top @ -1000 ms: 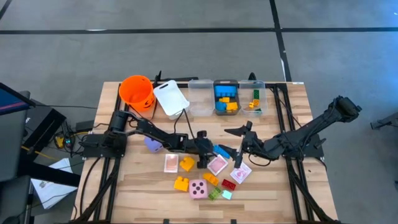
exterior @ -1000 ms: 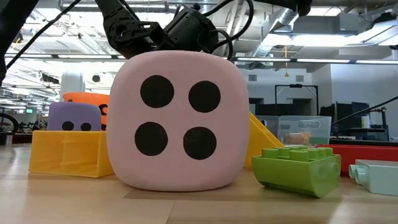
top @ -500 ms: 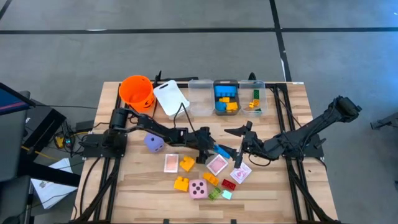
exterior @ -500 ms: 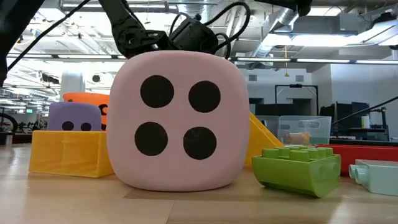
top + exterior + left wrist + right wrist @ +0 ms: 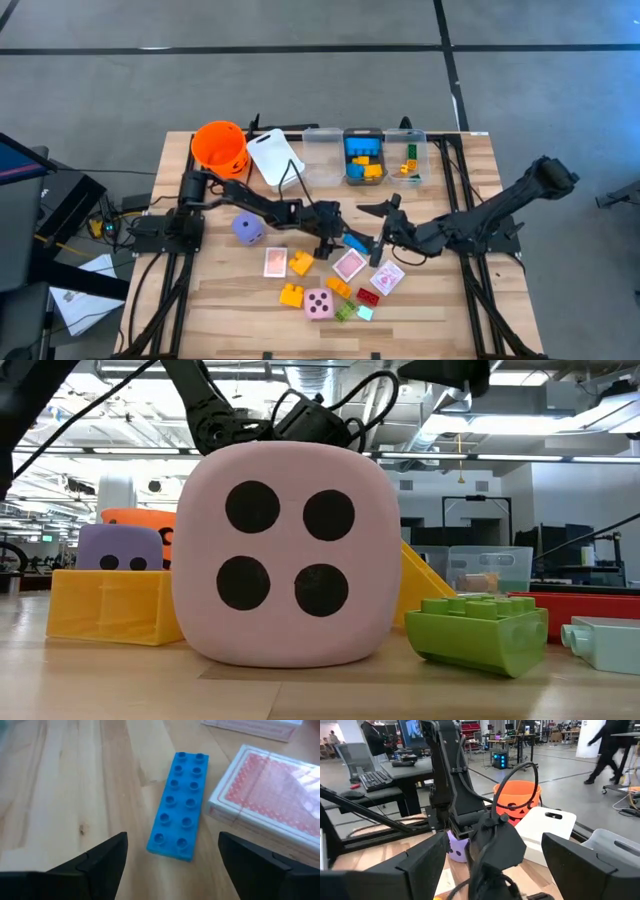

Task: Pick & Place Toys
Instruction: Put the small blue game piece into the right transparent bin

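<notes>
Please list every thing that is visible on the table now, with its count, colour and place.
long brick: 1, blue, table centre, under the left gripper.
cards: 3, pink-backed, in the front cluster.
purple die: 1, left of centre.
pink die: 1, front edge.
small bricks: several, yellow, orange, red, green, front.
bucket: 1, orange, back left.
white lid: 1, beside the bucket.
bins: 3, two clear and the middle one dark grey, back row; two hold bricks.
left gripper: open, over the long brick.
right gripper: open, right of centre.

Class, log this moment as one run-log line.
left gripper: open over blue brick | right gripper: open, waiting nearby | brick: flat on table, beside card box
</notes>
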Motion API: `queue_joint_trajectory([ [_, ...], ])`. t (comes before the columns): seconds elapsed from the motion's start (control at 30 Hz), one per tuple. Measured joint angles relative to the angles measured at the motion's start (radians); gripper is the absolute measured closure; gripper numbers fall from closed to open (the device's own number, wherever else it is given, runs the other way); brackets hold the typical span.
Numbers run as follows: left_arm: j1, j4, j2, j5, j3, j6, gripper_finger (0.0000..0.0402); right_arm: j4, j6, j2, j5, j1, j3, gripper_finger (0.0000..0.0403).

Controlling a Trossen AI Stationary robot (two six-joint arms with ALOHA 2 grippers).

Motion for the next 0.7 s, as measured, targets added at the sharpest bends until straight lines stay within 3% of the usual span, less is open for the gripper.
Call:
queue_joint_trajectory([
  [0.47,0.006,0.018,0.078,0.042,0.054,-0.065,0.0109,0.034,-0.005,0.028,0.0,-0.024,0.005,0.0085],
  [0.7,0.003,-0.001,0.079,0.05,0.052,-0.065,0.0185,0.029,-0.007,0.028,0.0,-0.024,0.006,0.0085],
])
